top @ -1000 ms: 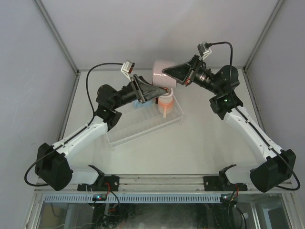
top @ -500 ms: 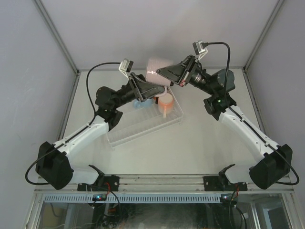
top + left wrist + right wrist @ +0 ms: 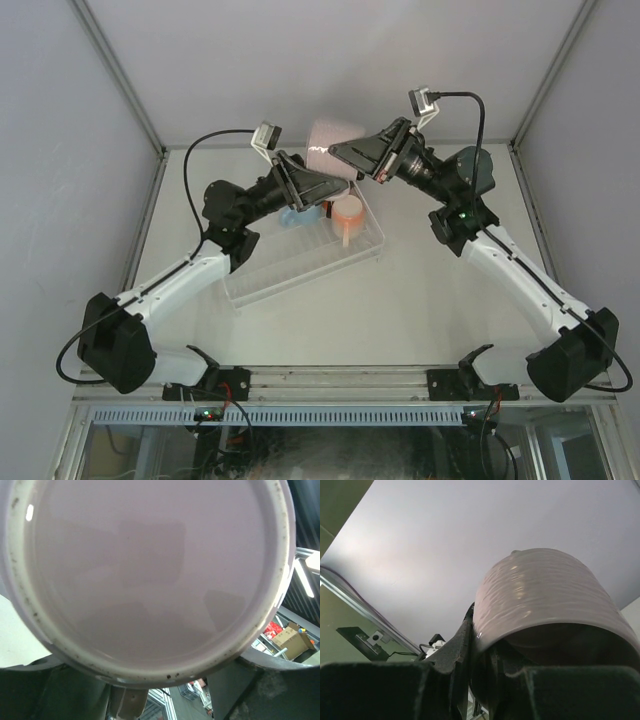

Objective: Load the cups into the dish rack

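The right gripper (image 3: 334, 151) was found pressed almost together, pinching the wall of the pale lilac-pink mug (image 3: 326, 135). This mug was held in the air above the far end of the dish rack (image 3: 290, 277), clear of it. The left gripper (image 3: 344, 182) was presented to the same mug from the opposite side. Its fingers were spread wide to either side of the mug's round end, and contact of the pads could not be confirmed. An orange mug (image 3: 348, 212) was seated at the far end of the rack. A light blue mug (image 3: 291, 218) was partly hidden under the left gripper at the rack's far corner, and whether it lay inside could not be determined. Part of a further mug, red-orange and black, was visible between the light blue and orange mugs. The task was judged to be under way: one mug was certainly loaded, a transfer between the arms was apparently in hand, and the lilac-pink mug was not yet placed.
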### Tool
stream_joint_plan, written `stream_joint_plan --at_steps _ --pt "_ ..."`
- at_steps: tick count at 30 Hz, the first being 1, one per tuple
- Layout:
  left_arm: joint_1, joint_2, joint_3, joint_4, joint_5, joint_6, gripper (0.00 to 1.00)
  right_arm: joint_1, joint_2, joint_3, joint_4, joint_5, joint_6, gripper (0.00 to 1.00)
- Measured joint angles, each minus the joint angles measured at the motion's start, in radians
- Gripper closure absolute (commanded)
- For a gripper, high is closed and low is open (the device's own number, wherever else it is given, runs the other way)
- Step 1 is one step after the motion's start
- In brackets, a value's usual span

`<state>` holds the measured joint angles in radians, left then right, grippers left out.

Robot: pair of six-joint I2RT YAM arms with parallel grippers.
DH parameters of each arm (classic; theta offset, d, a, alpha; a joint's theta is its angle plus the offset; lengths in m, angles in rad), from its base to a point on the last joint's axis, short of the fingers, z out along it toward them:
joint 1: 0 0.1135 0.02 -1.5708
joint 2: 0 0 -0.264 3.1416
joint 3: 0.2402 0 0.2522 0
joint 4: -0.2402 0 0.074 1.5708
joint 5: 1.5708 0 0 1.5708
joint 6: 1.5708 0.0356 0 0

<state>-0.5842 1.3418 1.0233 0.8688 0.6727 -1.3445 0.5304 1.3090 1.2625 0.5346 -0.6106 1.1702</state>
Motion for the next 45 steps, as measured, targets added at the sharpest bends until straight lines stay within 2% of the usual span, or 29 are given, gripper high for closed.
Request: stream_joint_plan --at_steps 5,12,14,23,24,26,36,45 --pt "0.003 0.0 0.0 -0.001 0.0 0.006 0.47 0.003 -0.034 0.0 -0.065 0.026 -0.042 1.0" --pt "0.008 0.0 0.0 -0.003 -0.005 0.019 0.48 0.011 -0.06 0.0 -0.117 0.056 -0.075 1.0" --pt "0.008 0.0 0.0 -0.003 -0.005 0.019 0.52 0.014 -0.06 0.0 -0.119 0.062 -0.08 1.0" --pt "0.012 0.006 0.0 -0.003 0.005 0.026 0.78 0.025 -0.06 0.0 -0.124 0.092 -0.082 1.0" --pt "0.012 0.007 0.0 -0.003 0.007 0.027 0.83 0.026 -0.06 0.0 -0.126 0.095 -0.082 1.0" --pt "0.013 0.008 0.0 -0.003 0.011 0.028 0.99 0.027 -0.06 0.0 -0.127 0.098 -0.082 1.0" --pt "0.016 0.015 -0.003 -0.023 0.015 0.065 1.0 0.028 -0.06 0.0 -0.151 0.115 -0.085 1.0" --pt "0.027 -0.057 -0.01 -0.255 -0.02 0.203 1.0 0.029 -0.045 0.0 -0.197 0.106 -0.099 1.0"
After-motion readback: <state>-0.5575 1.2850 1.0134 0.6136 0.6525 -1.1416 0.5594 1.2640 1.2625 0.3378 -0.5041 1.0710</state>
